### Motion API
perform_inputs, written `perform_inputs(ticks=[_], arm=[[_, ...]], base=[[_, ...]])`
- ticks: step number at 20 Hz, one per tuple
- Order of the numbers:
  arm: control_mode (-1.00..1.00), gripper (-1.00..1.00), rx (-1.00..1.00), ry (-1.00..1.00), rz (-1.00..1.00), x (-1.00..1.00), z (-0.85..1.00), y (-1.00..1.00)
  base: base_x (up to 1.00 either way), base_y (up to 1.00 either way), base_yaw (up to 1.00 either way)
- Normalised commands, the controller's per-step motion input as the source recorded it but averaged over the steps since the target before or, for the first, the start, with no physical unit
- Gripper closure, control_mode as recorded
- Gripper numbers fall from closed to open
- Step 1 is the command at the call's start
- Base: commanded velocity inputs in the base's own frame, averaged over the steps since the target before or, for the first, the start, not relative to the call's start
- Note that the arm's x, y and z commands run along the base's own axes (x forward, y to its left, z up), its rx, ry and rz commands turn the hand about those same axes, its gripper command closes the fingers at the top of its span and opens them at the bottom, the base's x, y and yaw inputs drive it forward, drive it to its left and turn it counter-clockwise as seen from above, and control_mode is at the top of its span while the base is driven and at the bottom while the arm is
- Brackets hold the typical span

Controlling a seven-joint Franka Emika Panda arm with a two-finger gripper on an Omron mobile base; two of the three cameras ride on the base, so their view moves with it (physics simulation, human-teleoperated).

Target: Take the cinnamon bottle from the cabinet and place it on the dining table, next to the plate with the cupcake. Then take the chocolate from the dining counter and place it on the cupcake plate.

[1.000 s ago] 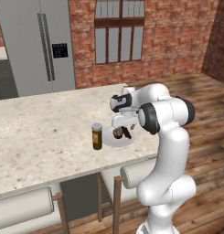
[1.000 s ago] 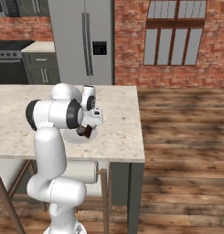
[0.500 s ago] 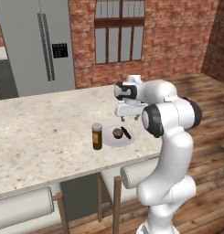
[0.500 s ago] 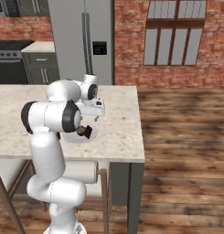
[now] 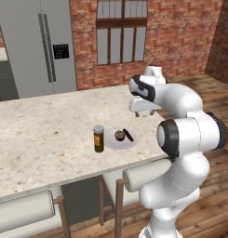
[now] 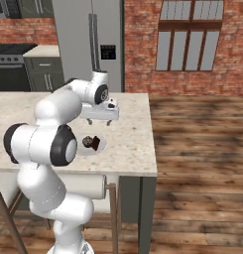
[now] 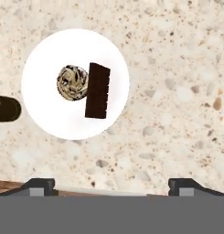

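With the chocolate [image 7: 97,90] lying on the plate [image 7: 49,119] beside the cupcake [image 7: 72,82] and the cinnamon bottle [image 5: 98,138] apparently just beside it on the desk [image 5: 41,135], the hand [image 7: 111,185] hangs wide open, empty; both placements appear complete.

- In the hand view the cinnamon bottle [image 7: 4,109] is cut off by the left edge, so its lid and label are out of the picture.
- In the right base view the robot's arm hides the left part of the plate [image 6: 99,147].
- The bench [image 5: 45,135] runs off the left edge of the left base view.
- The cupcake [image 5: 119,135] is too small there to show detail.
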Motion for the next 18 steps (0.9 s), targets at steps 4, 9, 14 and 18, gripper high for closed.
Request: perform_inputs(ticks=[4, 9, 14, 18], arm=[[-1.00, -1.00, 0.00, -0.25, 0.02, -1.00, 0.51, -0.19], [-1.00, -1.00, -0.01, -0.19, 0.04, -1.00, 0.27, 0.05], [-1.00, -1.00, -0.11, -0.17, 0.06, -1.00, 0.15, 0.68], [-1.00, -1.00, -0.14, -0.11, 0.04, -0.95, 0.28, 0.97]], base=[[0.00, 0.00, 0.00], [0.00, 0.00, 0.00], [0.00, 0.00, 0.00], [0.00, 0.00, 0.00]])
